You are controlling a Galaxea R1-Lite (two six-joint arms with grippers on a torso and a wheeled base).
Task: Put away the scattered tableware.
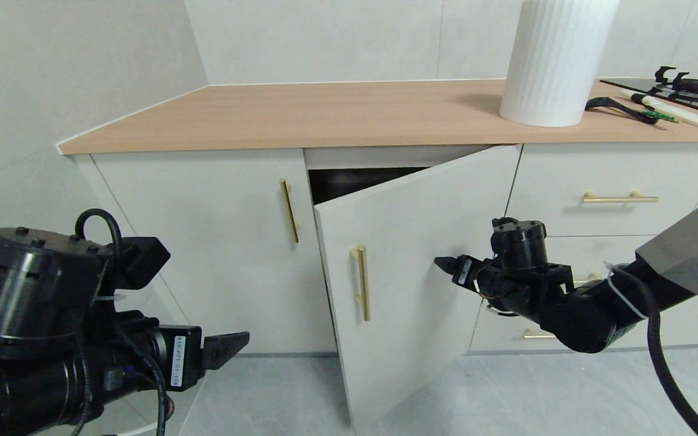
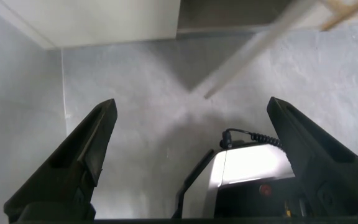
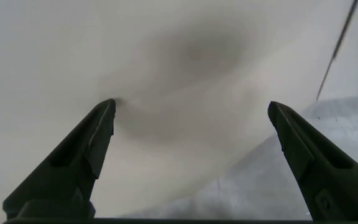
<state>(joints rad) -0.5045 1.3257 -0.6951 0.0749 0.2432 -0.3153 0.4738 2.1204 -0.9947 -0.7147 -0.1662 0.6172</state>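
1. Countertop (image 1: 325,115) of warm wood-grain laminate runs across the head view, above flat white cabinet fronts with slim brass bar handles.
2. At its right end we see the scattered tableware (image 1: 649,116), lying between a tall, ribbed white vase (image 1: 552,60) and a black gas hob (image 1: 697,88). It includes a black-handled utensil (image 1: 618,108) with a curved grip. Beside it lies a long cream-coloured utensil (image 1: 697,120), with a small green piece between them. We cannot tell what kind of utensils they are.
3. Below the counter, the cabinet door (image 1: 409,290) stands ajar, swung outward, with a dark wedge of interior showing above its top edge. Its brass handle (image 1: 361,281) hangs vertical near the free edge.
4. The right gripper (image 1: 453,268) sits in front of the door's plain face, to the right of that handle. We cannot tell whether it touches the panel. The left gripper (image 1: 228,348) is low on the left, near the floor before the closed neighbouring door (image 1: 203,242).
5. In the left wrist view, its two black wedge-shaped fingers (image 2: 86,155) are spread wide with nothing between them. Matte grey floor tile (image 2: 166,93) lies beyond, and the door's pale lower edge slants across it.
6. In the right wrist view, the matching fingers (image 3: 86,155) are likewise spread wide and empty. They point at a smooth white panel that carries a soft shadow, beside a sliver of speckled grey floor.
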